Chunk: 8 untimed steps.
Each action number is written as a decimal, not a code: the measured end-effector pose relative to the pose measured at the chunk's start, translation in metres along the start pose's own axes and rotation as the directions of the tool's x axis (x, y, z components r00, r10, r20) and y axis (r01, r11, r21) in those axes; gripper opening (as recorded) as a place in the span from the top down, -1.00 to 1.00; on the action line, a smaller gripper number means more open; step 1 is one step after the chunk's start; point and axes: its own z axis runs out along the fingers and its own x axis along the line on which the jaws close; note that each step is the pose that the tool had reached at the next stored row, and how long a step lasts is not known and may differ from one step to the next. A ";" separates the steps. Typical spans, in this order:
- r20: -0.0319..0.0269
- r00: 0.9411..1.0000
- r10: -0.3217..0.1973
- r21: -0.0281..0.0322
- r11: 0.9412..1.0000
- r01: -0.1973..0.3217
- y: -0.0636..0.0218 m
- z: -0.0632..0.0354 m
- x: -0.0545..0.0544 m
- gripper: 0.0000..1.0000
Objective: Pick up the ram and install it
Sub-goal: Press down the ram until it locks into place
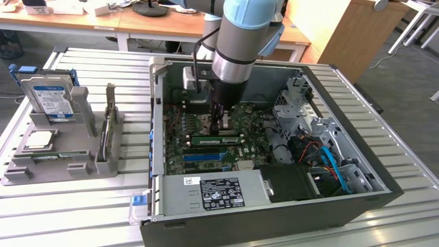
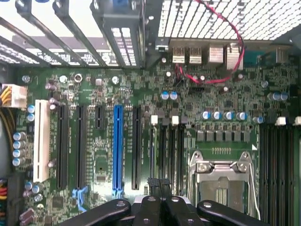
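Ram (image 1: 218, 139) seated flat in slot on motherboard (image 1: 205, 154) inside open computer case (image 1: 274, 221), just below gripper (image 1: 221, 123). Exterior view: arm reaches down into case; hard drive (image 1: 51, 100) and second stick (image 1: 108, 123) in grey holder (image 1: 41, 172) at exterior view's left. Wrist view: gripper (image 2: 160, 184) fingers closed together, empty, above motherboard (image 2: 141, 94) near blue slot (image 2: 117, 146).

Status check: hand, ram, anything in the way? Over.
Hand shut, holding nothing, low over the motherboard. Ram lies along the board's slots, right at the hand's tips; whether it is seated, cannot tell. Red cable well off to the side.
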 end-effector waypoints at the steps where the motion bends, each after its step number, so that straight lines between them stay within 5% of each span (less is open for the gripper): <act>1: 0.000 1.000 0.000 0.000 1.000 0.000 0.0015 0.0001 0.000 0.79; 8: 0.000 1.000 0.000 0.000 1.000 0.000 0.0103 0.0004 0.000 0.79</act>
